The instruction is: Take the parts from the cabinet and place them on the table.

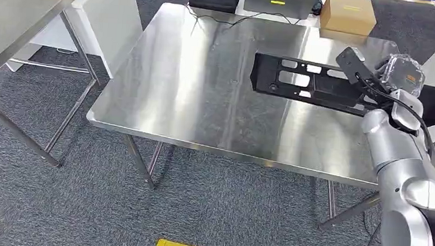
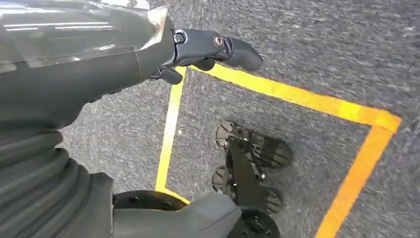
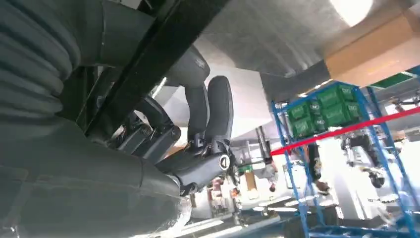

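Your right hand (image 1: 405, 75) grips the long, stiff black part (image 1: 307, 83) partway along over the table (image 1: 205, 93); expect it to lever, so hold firm. Left hand (image 2: 208, 49) hangs open, holding nothing.

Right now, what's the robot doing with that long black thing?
The robot's right hand grips a long black plastic part with cut-out windows and holds it over the right side of the shiny steel table. Whether the part already touches the tabletop is hard to tell. In the right wrist view the fingers wrap around the part's black bar. The left hand hangs down by the carpet with yellow floor tape, holding nothing, fingers curled in. A cardboard box sits beyond the table's far edge.
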{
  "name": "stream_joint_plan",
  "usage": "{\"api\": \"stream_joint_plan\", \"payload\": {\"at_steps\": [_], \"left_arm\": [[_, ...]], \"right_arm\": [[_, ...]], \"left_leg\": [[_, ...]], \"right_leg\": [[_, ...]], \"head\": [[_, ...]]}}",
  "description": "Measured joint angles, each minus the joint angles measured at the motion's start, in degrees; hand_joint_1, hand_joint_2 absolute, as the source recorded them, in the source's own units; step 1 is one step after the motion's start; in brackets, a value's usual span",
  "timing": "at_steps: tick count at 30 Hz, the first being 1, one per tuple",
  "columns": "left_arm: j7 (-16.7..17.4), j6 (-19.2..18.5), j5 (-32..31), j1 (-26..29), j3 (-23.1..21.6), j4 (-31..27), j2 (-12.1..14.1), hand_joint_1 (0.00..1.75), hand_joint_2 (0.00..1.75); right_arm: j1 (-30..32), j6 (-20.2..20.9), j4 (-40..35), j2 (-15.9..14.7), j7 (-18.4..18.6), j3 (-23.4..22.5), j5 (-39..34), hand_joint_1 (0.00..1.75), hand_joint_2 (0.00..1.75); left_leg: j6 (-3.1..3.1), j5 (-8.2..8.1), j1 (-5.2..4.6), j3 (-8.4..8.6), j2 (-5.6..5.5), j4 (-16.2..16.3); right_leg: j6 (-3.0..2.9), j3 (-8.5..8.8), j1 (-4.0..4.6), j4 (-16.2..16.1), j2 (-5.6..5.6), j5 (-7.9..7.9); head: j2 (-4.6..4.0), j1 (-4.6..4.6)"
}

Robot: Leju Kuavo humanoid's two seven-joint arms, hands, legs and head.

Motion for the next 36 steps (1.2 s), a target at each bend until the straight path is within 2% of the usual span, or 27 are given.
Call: {"api": "stream_joint_plan", "payload": {"at_steps": [1, 3, 4, 5, 7, 8, 9, 10, 12, 13, 14, 15, 20, 21, 22, 23, 24, 25, 26, 27, 28, 29, 30, 33, 34, 35, 36], "left_arm": [[-0.02, 0.0, -0.02, 0.01, -0.02, 0.0, 0.0, 0.0, 1.75], [0.0, 0.0, 0.0, 0.01, 0.0, 0.0, 0.09, 0.0, 1.75], [0.0, 0.0, -0.02, 0.0, 0.0, 0.0, 0.04, 0.0, 1.75], [0.0, 0.0, -0.02, 0.01, -0.02, 0.0, 0.0, 0.0, 1.75], [0.0, 0.0, -0.02, 0.1, 0.0, 0.0, 0.0, 0.0, 1.75], [0.0, 0.0, -0.02, 0.13, 0.0, 0.0, 0.0, 0.0, 1.75], [0.0, 0.0, -0.02, 0.12, 0.0, 0.0, 0.0, 0.0, 1.75], [0.0, 0.0, -0.02, 0.12, 0.02, 0.0, 0.04, 0.0, 1.75], [0.0, 0.0, -0.11, 0.12, 0.02, 0.0, 0.09, 0.0, 1.75], [0.0, 0.0, -0.15, 0.07, 0.0, 0.0, 0.09, 0.0, 1.75], [0.0, 0.0, -0.26, 0.03, 0.0, 0.0, 0.07, 0.0, 1.75], [0.0, 0.02, -0.39, 0.01, 0.0, 0.0, 0.07, 0.0, 1.75], [0.0, 0.02, -0.39, 0.01, 0.02, 0.0, 0.07, 0.0, 1.75], [0.02, 0.04, -0.44, 0.06, 0.02, 0.0, 0.07, 0.0, 1.75], [0.02, 0.11, -0.48, 0.0, 0.02, 0.0, 0.09, 0.0, 1.75], [0.0, 0.22, -0.52, 0.03, 0.07, 0.0, 0.09, 0.0, 1.75], [0.0, 0.31, -0.52, 0.04, 0.09, 0.0, 0.07, 0.0, 1.75], [0.0, 0.35, -0.52, 0.1, 0.09, 0.0, 0.07, 0.0, 1.75], [0.0, 0.37, -0.52, 0.08, 0.11, 0.0, 0.04, 0.0, 1.75], [0.0, 0.37, -0.52, 0.05, 0.11, 0.0, 0.04, 0.0, 1.75], [0.0, 0.39, -0.52, 0.05, 0.11, 0.0, 0.02, 0.0, 1.75], [0.0, 0.44, -0.52, -0.03, 0.13, 0.02, 0.0, 0.0, 1.75], [0.0, 0.44, -0.52, -0.03, 0.15, 0.02, 0.0, 0.0, 1.75], [0.02, 0.52, -0.52, 0.0, 0.35, 0.02, 0.0, 0.0, 1.75], [0.02, 0.55, -0.52, -0.06, 0.37, -0.04, 0.13, 0.0, 1.75], [0.02, 0.57, -0.52, -0.02, 0.37, -0.04, 0.17, 0.0, 1.75], [0.02, 0.57, -0.52, -0.06, 0.42, -0.04, 0.11, 0.0, 1.75]], "right_arm": [[0.06, 0.0, 0.0, 0.0, 0.0, 0.0, 0.0, 1.75, 1.75], [0.0, 0.0, -0.09, 0.02, 0.0, 0.0, 0.0, 1.75, 1.75], [-0.03, -0.02, -0.13, 0.06, 0.0, 0.0, 0.0, 1.75, 1.75], [-0.02, 0.0, -0.13, 0.04, 0.0, 0.0, 0.0, 1.75, 1.75], [0.04, 0.0, -0.13, 0.11, 0.0, 0.0, 0.02, 1.75, 1.75], [0.14, -0.02, -0.13, 0.13, 0.0, 0.0, 0.02, 1.75, 1.75], [0.3, 0.0, -0.11, 0.13, 0.0, 0.0, 0.0, 1.75, 1.75], [0.41, 0.0, -0.11, 0.13, 0.0, 0.0, 0.0, 1.75, 1.75], [0.43, -0.04, -0.13, 0.11, 0.0, 0.0, 0.02, 1.75, 1.75], [0.37, -0.07, -0.13, 0.09, 0.0, 0.0, 0.0, 1.75, 1.75], [0.16, -0.07, -0.13, -0.07, -0.02, -0.02, 0.0, 1.75, 1.75], [0.16, -0.07, -0.13, -0.09, -0.09, 0.0, 0.0, 1.75, 1.75], [0.17, -0.07, -0.13, -0.09, -0.09, 0.0, 0.0, 1.75, 1.75], [0.25, -0.07, -0.13, -0.02, -0.2, 0.0, 0.0, 1.75, 1.75], [0.24, -0.11, -0.13, -0.46, -0.2, -0.02, 0.0, 1.75, 1.75], [0.59, -0.11, -0.11, -0.55, -0.26, -0.02, 0.0, 1.75, 1.75], [1.09, -0.11, -0.11, -0.57, -0.26, -0.02, 0.0, 1.75, 1.75], [1.29, -0.09, -0.11, -0.57, -0.26, -0.02, 0.06, 1.75, 1.75], [1.29, -0.11, -0.11, -0.55, -0.26, -0.02, 0.09, 1.75, 1.75], [1.19, -0.11, -0.11, -0.59, -0.28, -0.02, 0.09, 1.75, 1.75], [1.08, -0.11, -0.11, -0.59, -0.28, -0.02, 0.09, 1.75, 1.75], [0.85, -0.11, -0.11, -0.61, -0.28, -0.02, 0.11, 1.75, 1.75], [0.86, -0.09, -0.11, -0.61, -0.28, -0.02, 0.15, 1.75, 1.75], [0.89, -0.09, -0.11, -0.59, -0.26, -0.04, 0.24, 1.75, 1.75], [0.83, -0.09, -0.13, -0.59, -0.26, -0.04, 0.26, 1.75, 1.75], [0.84, -0.11, -0.17, -0.42, -0.26, -0.04, 0.28, 1.75, 1.75], [0.78, -0.11, -0.2, -0.44, -0.26, -0.04, 0.3, 1.75, 1.75]], "left_leg": [[-0.25, -0.05, 0.12, 0.08, 0.04, -0.16], [-0.99, -0.74, 0.27, -0.49, 0.11, 0.54], [-1.43, -2.12, 0.26, -1.29, 0.22, 2.69], [-1.82, -4.19, 0.57, -3.27, 0.41, 6.8], [-2.43, -7.53, 1.05, -8.21, 0.52, 15.87], [-2.61, -7.62, 1.2, -9.69, 0.56, 17.95], [-2.69, -6.34, 1.33, -9.97, 0.69, 17.41], [-2.73, -3.64, 1.5, -8.72, 0.74, 13.93], [-2.66, 1.9, 1.71, -3.83, 0.82, 3.55], [-2.61, 1.46, 1.61, -2.14, 0.76, 0.87], [-2.24, 1.13, 1.28, -1.54, 0.57, 0.22], [-1.79, 1.06, 1.14, -1.75, 0.59, 0.34], [-1.65, 1.01, 1.04, -1.74, 0.59, 0.38], [-0.91, 1.01, 0.86, -1.71, 0.59, 0.3], [0.44, 1.19, 1.17, -1.01, 0.53, -0.4], [1.08, 0.75, 0.91, -0.65, 0.37, -0.36], [1.11, 0.45, 0.78, -0.23, 0.29, -0.35], [1.06, 0.15, 0.72, 0.18, 0.24, -0.34], [0.95, -0.14, 0.66, 0.65, 0.15, -0.33], [0.8, -0.51, 0.63, 1.18, 0.11, -0.33], [0.55, -0.84, 0.6, 1.42, 0.05, -0.36], [0.14, -1.45, -0.04, 1.43, 0.0, -0.04], [0.04, -1.47, 0.16, 1.5, -0.03, -0.23], [-0.49, -1.83, 0.15, 1.89, 0.08, -0.58], [-0.88, -2.32, 0.08, 2.03, 0.14, -0.46], [-1.2, -2.83, 0.16, 1.57, 0.18, 0.67], [-1.51, -3.97, 0.27, 0.42, 0.38, 3.16]], "right_leg": [[-0.22, -0.02, 0.1, 0.03, 0.0, -0.11], [-0.86, 0.35, -0.82, -0.42, 0.03, 0.14], [-1.44, 0.55, -0.84, -0.42, 0.0, -0.16], [-1.61, 0.67, -0.83, -0.42, -0.04, -0.28], [-1.79, 0.74, -0.78, -0.4, -0.05, -0.43], [-1.86, 0.82, -0.79, -0.4, -0.04, -0.51], [-1.92, 0.99, -0.85, -0.39, -0.03, -0.6], [-1.75, 1.27, -0.96, -0.38, 0.01, -0.79], [-1.19, 2.04, -1.2, -0.37, 0.05, -1.34], [-0.81, 2.23, -0.97, -0.37, 0.06, -1.58], [-0.5, 2.07, -0.67, -0.25, 0.09, -1.78], [-0.25, 2.09, -0.67, -0.41, 0.09, -1.73], [-0.14, 2.16, -0.67, -0.42, 0.1, -1.77], [0.33, 2.41, -0.71, -0.8, 0.09, -1.77], [0.41, 0.2, -1.01, 3.11, -0.06, -3.52], [0.01, -7.93, -0.84, 17.69, -0.06, -8.09], [0.43, -9.33, -0.79, 18.95, -0.06, -7.5], [0.88, -8.32, -0.74, 16.12, -0.07, -5.76], [1.29, -6.01, -0.7, 10.9, -0.08, -3.26], [1.48, -3.16, -0.64, 4.8, -0.08, -0.71], [1.18, -1.11, -0.46, 0.28, -0.23, 0.79], [0.48, -0.28, -0.01, -0.4, -0.19, 0.68], [0.12, -0.26, -0.01, -0.34, -0.18, 0.6], [-0.58, -0.23, 0.14, -0.31, -0.15, 0.18], [-0.94, 0.29, -0.62, -0.7, -0.08, 0.27], [-1.44, 0.71, -0.73, -0.77, -0.04, 0.04], [-1.92, 1.07, -0.84, -0.77, -0.1, -0.26]], "head": [[0.0, 0.04], [0.0, 0.0], [0.0, -0.18], [0.0, -0.51], [0.0, -0.55], [0.0, -0.66], [0.0, -0.68], [0.0, -0.72], [0.0, -0.74], [0.0, -0.72], [0.0, -0.77], [0.0, -0.72], [0.0, -0.66], [0.0, -0.72], [0.0, -0.33], [0.0, -0.09], [0.0, 0.0], [0.0, -0.02], [0.0, 0.09], [0.0, 0.09], [0.0, 0.15], [0.0, 0.15], [0.0, 0.15], [0.0, 0.13], [0.0, 0.04], [0.0, 0.05], [0.0, -0.41]]}}
